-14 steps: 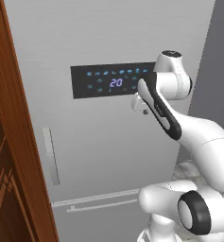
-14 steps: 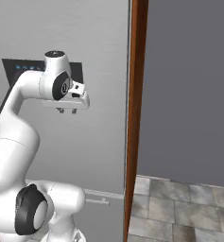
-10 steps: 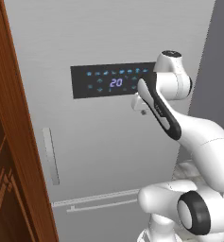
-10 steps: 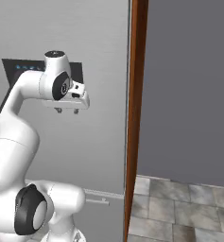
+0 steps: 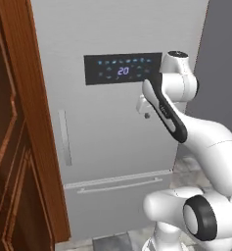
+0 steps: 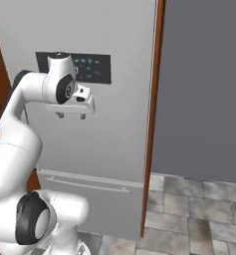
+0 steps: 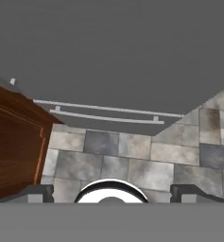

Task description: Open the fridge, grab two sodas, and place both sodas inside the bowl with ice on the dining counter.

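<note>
**Fridge door shut, gripper held spread in front of it**

Fridge (image 5: 112,147) is seen as a tall silver-grey front, closed, with its dark control panel (image 5: 122,68) lit by a blue "20" high on the upper door. A vertical bar handle (image 5: 64,137) is set near the left edge of that door in the left base view. Below it a seam and a thin horizontal bar (image 5: 120,186) mark the lower drawer. A brown wooden cabinet (image 5: 17,147) stands directly against the fridge's left side, and a narrow brown wooden strip (image 6: 153,114) runs down its right side in the right base view, with a plain grey wall (image 6: 204,89) beyond it.

The gripper (image 6: 71,115) is held just in front of the upper door, below the control panel and pointing downward, well apart from the bar handle. Its jaws are spread wide and nothing is held between them; no contact with the door can be made out. In the hand view the two fingertips (image 7: 38,193) are seen far apart at the bottom edge, and past them the foot of the fridge, its drawer bar, the cabinet's wooden side and a grey tiled floor (image 7: 146,156) are shown.
</note>
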Motion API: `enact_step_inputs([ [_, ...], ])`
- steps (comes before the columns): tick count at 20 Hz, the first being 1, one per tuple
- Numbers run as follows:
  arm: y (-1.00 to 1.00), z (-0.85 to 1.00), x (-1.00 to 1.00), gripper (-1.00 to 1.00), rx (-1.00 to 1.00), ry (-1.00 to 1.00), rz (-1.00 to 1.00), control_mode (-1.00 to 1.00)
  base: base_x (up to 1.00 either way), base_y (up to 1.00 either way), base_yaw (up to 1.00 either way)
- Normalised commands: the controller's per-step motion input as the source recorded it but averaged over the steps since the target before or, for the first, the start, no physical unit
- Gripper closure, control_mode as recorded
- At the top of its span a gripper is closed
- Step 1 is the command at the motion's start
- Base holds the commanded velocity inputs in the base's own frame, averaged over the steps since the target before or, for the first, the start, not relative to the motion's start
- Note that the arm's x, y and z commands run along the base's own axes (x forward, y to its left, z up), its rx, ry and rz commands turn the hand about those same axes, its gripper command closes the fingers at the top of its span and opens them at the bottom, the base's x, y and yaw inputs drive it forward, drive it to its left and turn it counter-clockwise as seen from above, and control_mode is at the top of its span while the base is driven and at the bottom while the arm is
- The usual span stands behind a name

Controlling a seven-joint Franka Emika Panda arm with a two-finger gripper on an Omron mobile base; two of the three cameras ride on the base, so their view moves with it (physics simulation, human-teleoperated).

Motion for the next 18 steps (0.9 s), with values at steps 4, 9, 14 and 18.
enact_step_inputs([
  [4, 0.0, 0.0, 0.0, -1.0, 0.0, 0.0, 0.0, 1.0, -0.51, 0.38, 0.0],
  [9, 0.0, 0.0, 0.0, -1.0, 0.0, 0.0, 0.0, 1.0, -0.2, 0.49, 0.0],
  [14, 0.0, 0.0, 0.0, -1.0, 0.0, 0.0, 0.0, 1.0, -0.08, 0.66, 0.01],
  [18, 0.0, 0.0, 0.0, -1.0, 0.0, 0.0, 0.0, 1.0, -0.21, 0.6, 0.0],
])
